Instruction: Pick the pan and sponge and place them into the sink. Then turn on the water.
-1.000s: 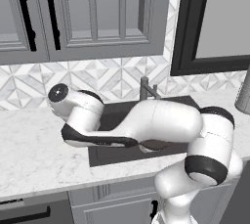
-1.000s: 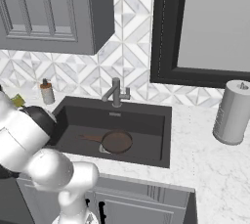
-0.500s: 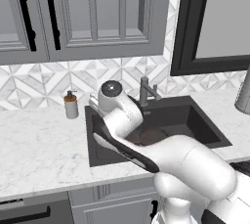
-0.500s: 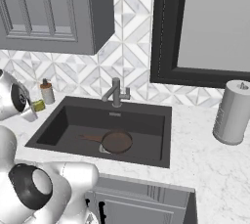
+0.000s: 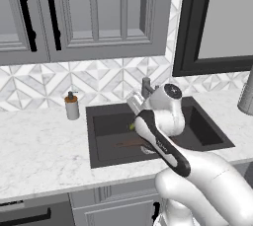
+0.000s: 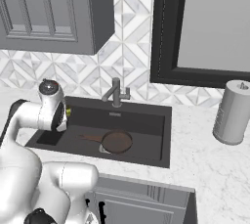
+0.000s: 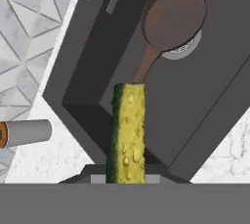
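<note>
Tool: your tool (image 7: 126, 171) is clamped on the sponge (image 7: 128, 130), held above the sink (image 7: 93, 52).
Sponge: it stands on edge between the tips.
Pan: you see the pan (image 6: 116, 141) lying in the sink, over the drain (image 7: 184, 49).
Bench: the bench (image 5: 39, 146) carries a soap bottle (image 5: 72, 105).

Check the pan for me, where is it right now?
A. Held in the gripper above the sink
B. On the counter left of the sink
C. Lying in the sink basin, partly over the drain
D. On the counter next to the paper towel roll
C. The pan lies on the floor of the sink, its bowl partly covering the drain; the gripper holds the sponge instead.
</note>
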Available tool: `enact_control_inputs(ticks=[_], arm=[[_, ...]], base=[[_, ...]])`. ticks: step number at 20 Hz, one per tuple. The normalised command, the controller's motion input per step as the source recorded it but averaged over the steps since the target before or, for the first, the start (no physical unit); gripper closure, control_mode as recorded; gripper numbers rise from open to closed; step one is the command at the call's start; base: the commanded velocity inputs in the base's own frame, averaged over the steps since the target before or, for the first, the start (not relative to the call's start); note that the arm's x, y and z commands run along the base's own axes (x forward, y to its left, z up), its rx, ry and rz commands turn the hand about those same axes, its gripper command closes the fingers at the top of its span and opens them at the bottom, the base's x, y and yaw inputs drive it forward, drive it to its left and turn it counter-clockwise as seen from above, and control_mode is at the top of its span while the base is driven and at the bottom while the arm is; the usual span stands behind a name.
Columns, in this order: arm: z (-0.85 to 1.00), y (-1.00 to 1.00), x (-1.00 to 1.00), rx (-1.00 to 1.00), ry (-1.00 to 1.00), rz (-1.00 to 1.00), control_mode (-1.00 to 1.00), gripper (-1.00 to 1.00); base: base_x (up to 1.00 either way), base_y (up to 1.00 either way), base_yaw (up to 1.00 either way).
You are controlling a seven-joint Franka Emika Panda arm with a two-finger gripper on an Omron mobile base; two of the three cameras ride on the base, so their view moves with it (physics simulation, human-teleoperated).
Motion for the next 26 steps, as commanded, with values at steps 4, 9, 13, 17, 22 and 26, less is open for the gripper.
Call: enact_control_inputs(ticks=[4,9,13,17,22,26], arm=[[0.00,-0.99,0.21,0.25,0.19,0.00,-1.00,1.00],[0.00,-0.78,0.31,0.18,0.18,0.00,-1.00,1.00],[0.00,-0.60,0.41,0.12,0.15,0.00,-1.00,1.00],[0.00,-0.53,0.48,0.08,0.19,-0.05,-1.00,1.00],[-0.09,-0.62,0.49,0.08,0.17,-0.07,-1.00,1.00],[-0.29,-0.64,0.44,0.08,0.10,-0.04,-1.00,1.00]], base=[[0.00,0.00,0.00],[0.00,0.00,0.00],[0.00,0.00,0.00],[0.00,0.00,0.00],[0.00,0.00,0.00],[0.00,0.00,0.00]])
